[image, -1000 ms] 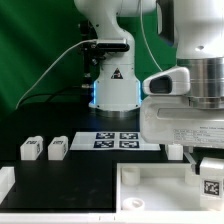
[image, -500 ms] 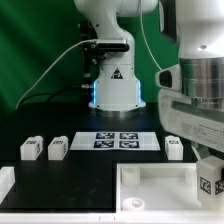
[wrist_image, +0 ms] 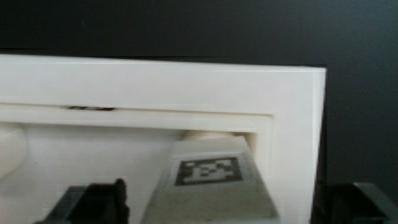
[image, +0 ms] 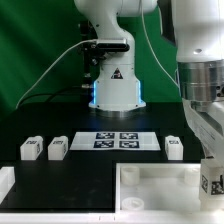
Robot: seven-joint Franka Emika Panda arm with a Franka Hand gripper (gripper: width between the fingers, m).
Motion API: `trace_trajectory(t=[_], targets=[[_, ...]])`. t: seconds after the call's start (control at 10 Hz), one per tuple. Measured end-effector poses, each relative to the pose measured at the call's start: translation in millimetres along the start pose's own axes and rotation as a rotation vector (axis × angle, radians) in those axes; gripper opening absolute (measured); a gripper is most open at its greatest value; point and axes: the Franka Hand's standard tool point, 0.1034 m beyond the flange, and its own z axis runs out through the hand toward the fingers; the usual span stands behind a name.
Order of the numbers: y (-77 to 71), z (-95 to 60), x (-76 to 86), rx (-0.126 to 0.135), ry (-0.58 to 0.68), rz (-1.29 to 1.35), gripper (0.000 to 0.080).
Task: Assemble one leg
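Arm [image: 205, 95]: glossy white rounded casings, dark grey joint seams. Base [image: 112, 85]: white column, silver collar, black triangular warning label, blue light at foot, white cable looping off.

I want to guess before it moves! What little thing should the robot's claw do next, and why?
Probably finish opening, turn back and close again. In the wrist view the claw straddles a small white chunky plastic leg with a black-and-white square tag, standing upright in a corner of the wide white square tray with a raised rim. Its fingers look spread on either side, so it seems lined up but not yet gripping.
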Motion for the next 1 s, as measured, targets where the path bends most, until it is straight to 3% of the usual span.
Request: trace_trajectory(t=[0.1,0.2,0.3,0.8,1.0], targets=[[0.8,1.2,0.4,0.003,0.002,-0.102,0.0567],[5.8,5.6,2.6,0.001,0.005,-0.244,0.0632],[6.2,4.4,5.9,-0.008,0.002,-0.352,0.0644],[5.8,4.3,7.7,-0.013,0.013,-0.852,0.0649],[6.0,3.4,-1.0,-0.036,0.042,-1.232,0.0649]])
